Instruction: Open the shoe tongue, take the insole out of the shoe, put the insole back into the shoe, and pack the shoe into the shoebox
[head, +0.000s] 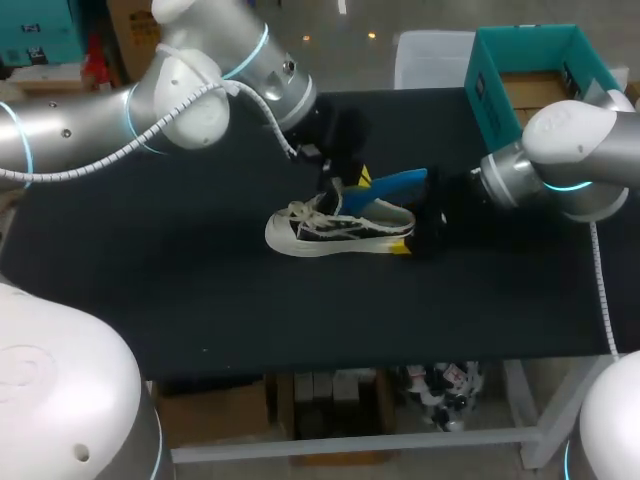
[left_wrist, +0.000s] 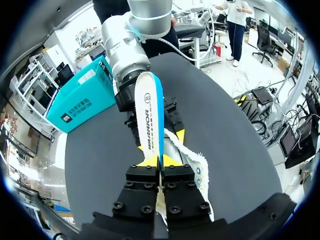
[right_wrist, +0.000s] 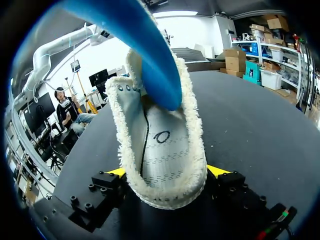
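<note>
Shoe (head: 335, 228) lies toe-left, heel clamped between my right gripper (right_wrist: 167, 172) fingers.
My left gripper (left_wrist: 160, 161) pinches the smooth blue insole (left_wrist: 149, 112) above the fleecy collar (right_wrist: 122, 150).

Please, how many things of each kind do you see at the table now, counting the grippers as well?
shoe: 1
insole: 1
shoebox: 1
grippers: 2, the left gripper and the right gripper
Total: 5
</note>
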